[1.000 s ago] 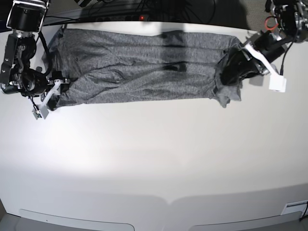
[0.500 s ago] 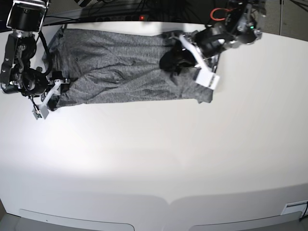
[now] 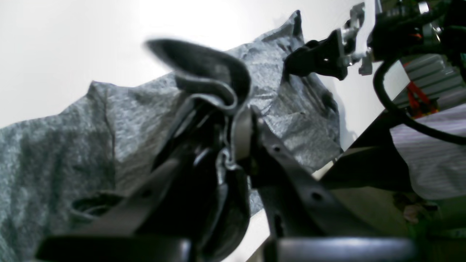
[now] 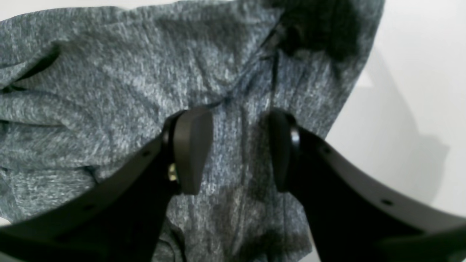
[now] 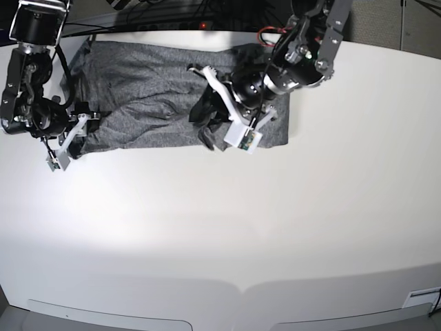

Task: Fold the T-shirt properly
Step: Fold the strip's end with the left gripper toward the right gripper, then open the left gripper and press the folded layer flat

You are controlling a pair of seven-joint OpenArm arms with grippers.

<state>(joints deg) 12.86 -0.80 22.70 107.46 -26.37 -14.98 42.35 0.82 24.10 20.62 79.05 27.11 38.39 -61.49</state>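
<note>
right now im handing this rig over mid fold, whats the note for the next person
Left gripper: shut on the T-shirt, holding one end lifted over the shirt's middle.
Right gripper: open, jaws above the cloth at the other end, not closed on it.
T-shirt: laid lengthwise along the far side of the table.
Done: one end is partly carried across.
Left: lay that end down flat, release, then finish the remaining folds.
</note>
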